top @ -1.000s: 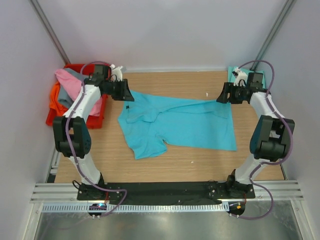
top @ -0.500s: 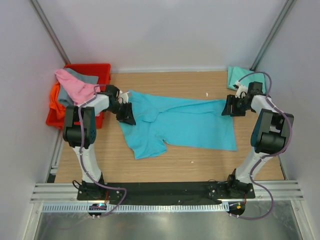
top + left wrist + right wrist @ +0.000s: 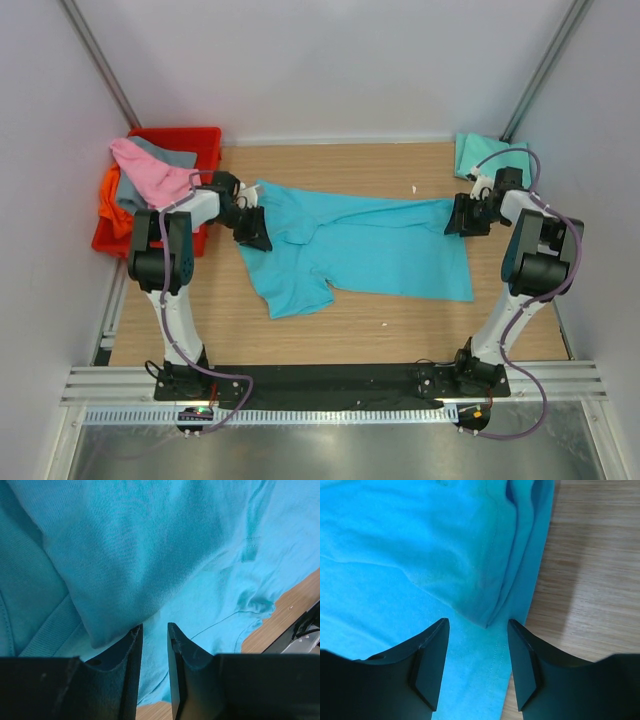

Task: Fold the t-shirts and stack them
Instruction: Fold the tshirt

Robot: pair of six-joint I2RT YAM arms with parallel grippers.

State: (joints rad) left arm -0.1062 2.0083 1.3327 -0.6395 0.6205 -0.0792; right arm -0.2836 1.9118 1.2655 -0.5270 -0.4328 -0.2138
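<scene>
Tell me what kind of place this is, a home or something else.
Most likely a robotics lab cell: a left arm and right arm mounted on a metal rail, a wooden table, and plain white walls.

A: Arms, quick desc?
B: My L arm (image 3: 176, 322) & R arm (image 3: 505, 325): white links, fat black joints, black bases (image 3: 182, 381), purple cables (image 3: 542, 398) along each. L gripper (image 3: 255, 228), R gripper (image 3: 452, 217) black; fingers (image 3: 127, 680) matte, angular.
</scene>
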